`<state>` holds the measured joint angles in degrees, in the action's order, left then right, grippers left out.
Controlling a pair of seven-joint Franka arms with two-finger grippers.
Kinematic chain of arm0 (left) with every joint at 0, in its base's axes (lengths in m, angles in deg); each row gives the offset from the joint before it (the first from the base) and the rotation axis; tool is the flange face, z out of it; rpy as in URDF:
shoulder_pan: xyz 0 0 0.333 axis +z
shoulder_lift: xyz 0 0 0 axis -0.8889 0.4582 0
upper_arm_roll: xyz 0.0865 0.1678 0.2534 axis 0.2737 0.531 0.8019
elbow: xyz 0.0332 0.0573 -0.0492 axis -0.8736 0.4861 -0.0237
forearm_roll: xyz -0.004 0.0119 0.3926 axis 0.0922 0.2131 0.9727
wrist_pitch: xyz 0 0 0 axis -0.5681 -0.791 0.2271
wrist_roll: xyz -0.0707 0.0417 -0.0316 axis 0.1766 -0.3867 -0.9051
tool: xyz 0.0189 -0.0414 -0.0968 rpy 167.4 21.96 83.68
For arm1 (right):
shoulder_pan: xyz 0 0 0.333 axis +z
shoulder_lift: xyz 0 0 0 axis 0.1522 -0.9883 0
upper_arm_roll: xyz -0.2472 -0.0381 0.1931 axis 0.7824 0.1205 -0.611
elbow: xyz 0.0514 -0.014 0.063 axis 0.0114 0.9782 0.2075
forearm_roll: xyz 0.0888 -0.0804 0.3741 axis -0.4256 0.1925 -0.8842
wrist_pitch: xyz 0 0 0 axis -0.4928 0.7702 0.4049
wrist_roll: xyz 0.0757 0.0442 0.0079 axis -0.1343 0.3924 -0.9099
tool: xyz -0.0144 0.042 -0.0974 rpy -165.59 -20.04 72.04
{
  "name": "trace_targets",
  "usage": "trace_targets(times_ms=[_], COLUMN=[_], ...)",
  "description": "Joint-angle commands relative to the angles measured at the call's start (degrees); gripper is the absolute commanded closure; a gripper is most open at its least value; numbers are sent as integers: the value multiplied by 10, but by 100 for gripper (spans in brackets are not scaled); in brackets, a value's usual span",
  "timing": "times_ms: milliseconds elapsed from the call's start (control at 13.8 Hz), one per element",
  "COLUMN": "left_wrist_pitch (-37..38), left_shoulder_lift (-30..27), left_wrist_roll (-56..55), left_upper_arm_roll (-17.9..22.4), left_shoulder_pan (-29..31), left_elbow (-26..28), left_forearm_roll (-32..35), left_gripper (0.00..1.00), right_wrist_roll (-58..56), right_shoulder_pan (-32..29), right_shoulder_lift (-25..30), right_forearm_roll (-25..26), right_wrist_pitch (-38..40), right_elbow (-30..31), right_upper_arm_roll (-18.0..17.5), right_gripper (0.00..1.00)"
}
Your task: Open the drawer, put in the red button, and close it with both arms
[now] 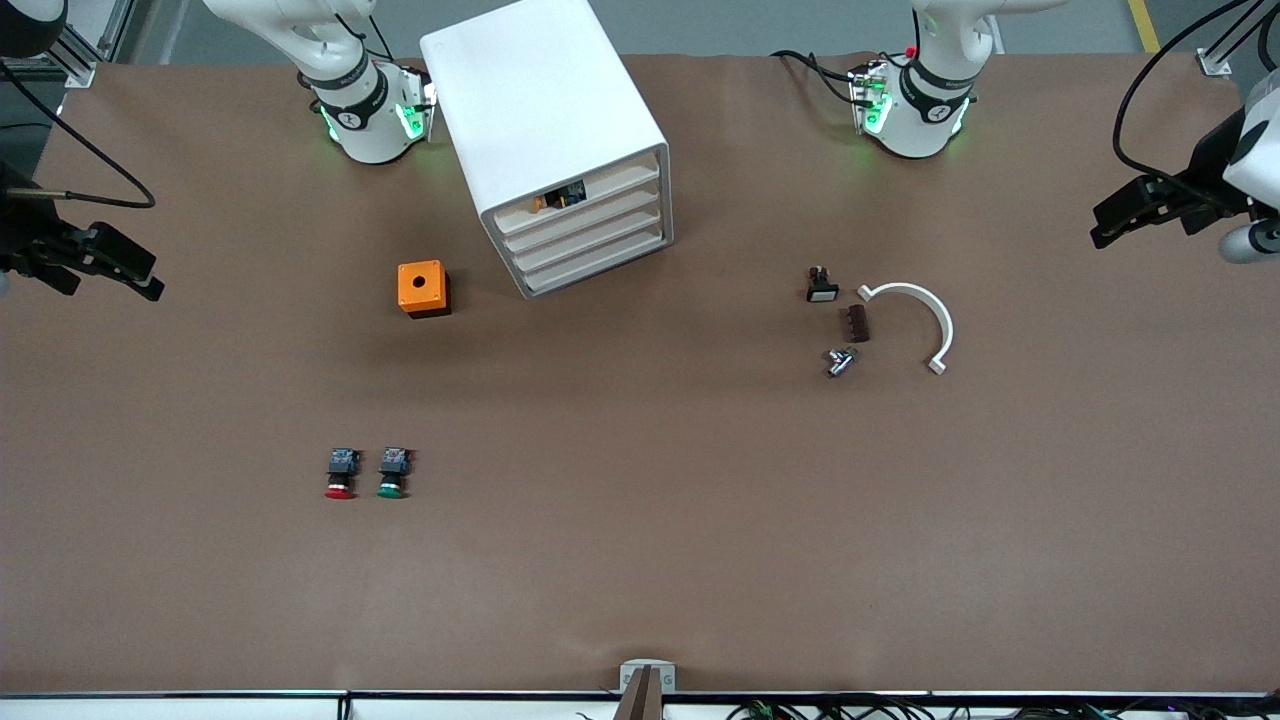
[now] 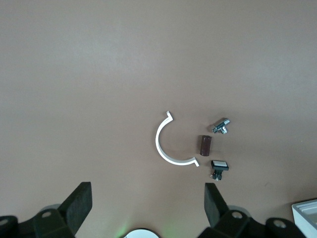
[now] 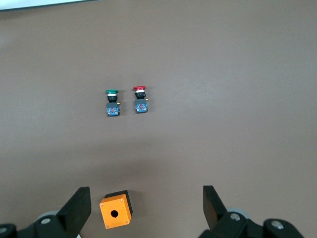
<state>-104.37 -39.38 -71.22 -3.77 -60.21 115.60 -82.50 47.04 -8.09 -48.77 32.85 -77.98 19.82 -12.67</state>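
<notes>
The white cabinet (image 1: 545,110) stands near the right arm's base, all four drawers shut. The drawer (image 1: 585,217), second from the top, is closed; the top one shows an orange-blue item (image 1: 558,198). The red button (image 1: 340,474) lies on the table nearer the front camera, beside its green-capped twin (image 1: 392,473); it also shows in the right wrist view (image 3: 140,99). My right gripper (image 1: 140,275) (image 3: 143,203) is open and empty, high over the right arm's end of the table. My left gripper (image 1: 1115,222) (image 2: 147,198) is open and empty, high over the left arm's end.
An orange box (image 1: 423,288) (image 3: 116,209) sits beside the cabinet. Toward the left arm's end lie a white curved clip (image 1: 925,315) (image 2: 163,148), a brown block (image 1: 858,323), a white-capped switch (image 1: 821,286) and a metal part (image 1: 840,361).
</notes>
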Motion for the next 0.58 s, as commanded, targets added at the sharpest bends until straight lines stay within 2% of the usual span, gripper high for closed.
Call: trace_targets(times_ms=[0, 145, 290, 508], left_wrist_pitch=[8, 2, -2, -13], left_shoulder_lift=[58, 113, 181, 271], left_wrist_roll=[-2, -19, -63, -186], left_upper_arm_roll=[-10, -15, -15, -15], left_shoulder_pan=[-7, -27, -40, -95], left_elbow=[-16, -20, -54, -91], left_forearm_roll=[9, 1, -28, -64], left_gripper=[0, 0, 0, 0], right_wrist_roll=[-6, -7, -7, -7], right_shoulder_pan=[-14, -14, -15, -15], right_shoulder_lift=[12, 12, 9, -1], right_forearm_roll=[9, 9, 12, 22], right_wrist_pitch=[-4, -4, -5, -15], right_elbow=[9, 7, 1, -1], right_upper_arm_roll=[-9, -9, -9, -9], right_gripper=[0, 0, 0, 0])
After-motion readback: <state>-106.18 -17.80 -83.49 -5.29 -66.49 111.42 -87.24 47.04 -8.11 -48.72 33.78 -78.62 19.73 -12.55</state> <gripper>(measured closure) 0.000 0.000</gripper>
